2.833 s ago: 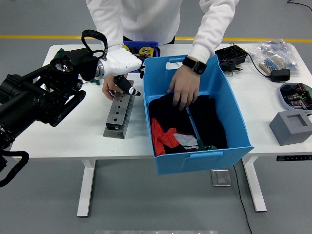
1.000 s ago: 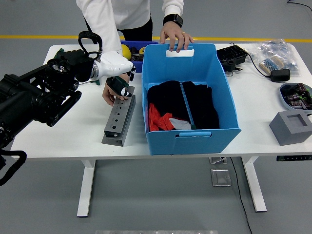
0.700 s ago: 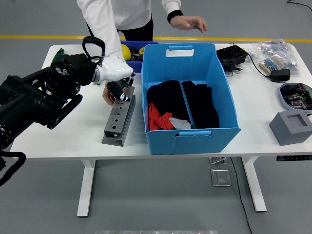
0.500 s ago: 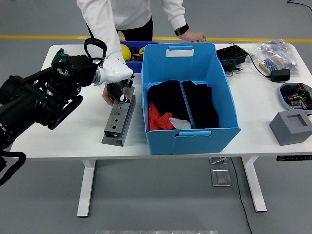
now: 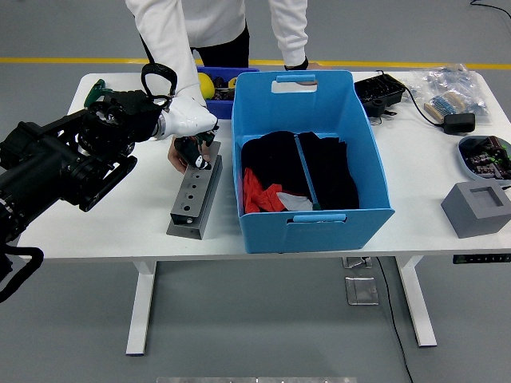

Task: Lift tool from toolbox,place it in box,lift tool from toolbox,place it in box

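At left of the surface (image 5: pixel 104 215), the left hand (image 5: pixel 188 132) is curled over a black tool (image 5: pixel 200 155) at the far end of the grey toolbox (image 5: pixel 194 191); a person's hand (image 5: pixel 177 157) rests beside it. Just right, the blue box (image 5: pixel 319 163) holds dark cloth. Right hand unseen.

Blue box (image 5: pixel 363 171) holding black and red cloth (image 5: pixel 271 179); grey perforated block (image 5: pixel 196 191); white desk (image 5: pixel 120 215); black left arm (image 5: pixel 56 163).
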